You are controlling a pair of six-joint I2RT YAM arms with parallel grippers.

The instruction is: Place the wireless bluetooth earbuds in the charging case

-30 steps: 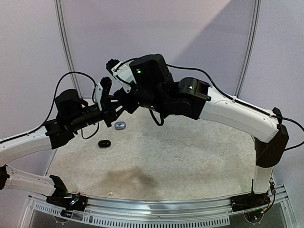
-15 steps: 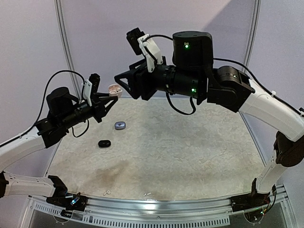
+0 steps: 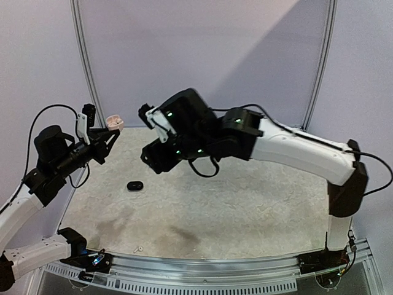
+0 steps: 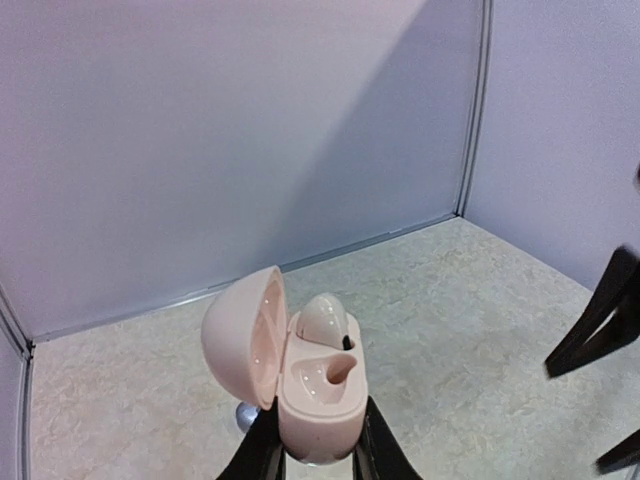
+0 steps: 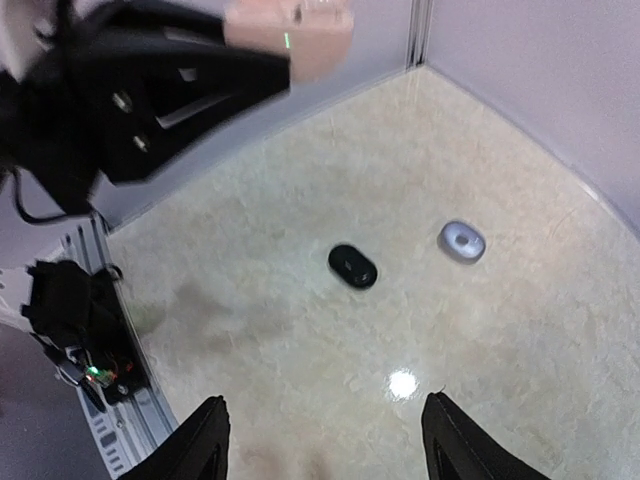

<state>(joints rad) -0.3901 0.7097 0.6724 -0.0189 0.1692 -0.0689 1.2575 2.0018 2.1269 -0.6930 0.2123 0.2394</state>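
The pink charging case (image 4: 320, 395) is held upright above the table's left side, with my left gripper (image 4: 318, 455) shut on its base. Its lid (image 4: 245, 335) hangs open to the left. One pale earbud (image 4: 322, 320) sits in the far socket, and the near socket (image 4: 330, 372) is empty. From above, the case (image 3: 112, 121) shows at the tip of the left gripper (image 3: 105, 134). My right gripper (image 5: 330, 440) is open with nothing between its fingers, above the table and apart from the case (image 5: 290, 30). A tiny white bud (image 3: 139, 249) lies by the front rail.
A black oval case (image 5: 352, 265) and a grey-blue oval case (image 5: 462, 241) lie shut on the table's left half. The black one (image 3: 135, 185) lies below and between the two grippers. Walls close the table's back and sides. The right gripper's dark fingers (image 4: 600, 320) show at the left wrist view's right edge.
The right gripper has drawn back from the pink case, swung down over the table and opened wider. The left arm has carried the case leftward.
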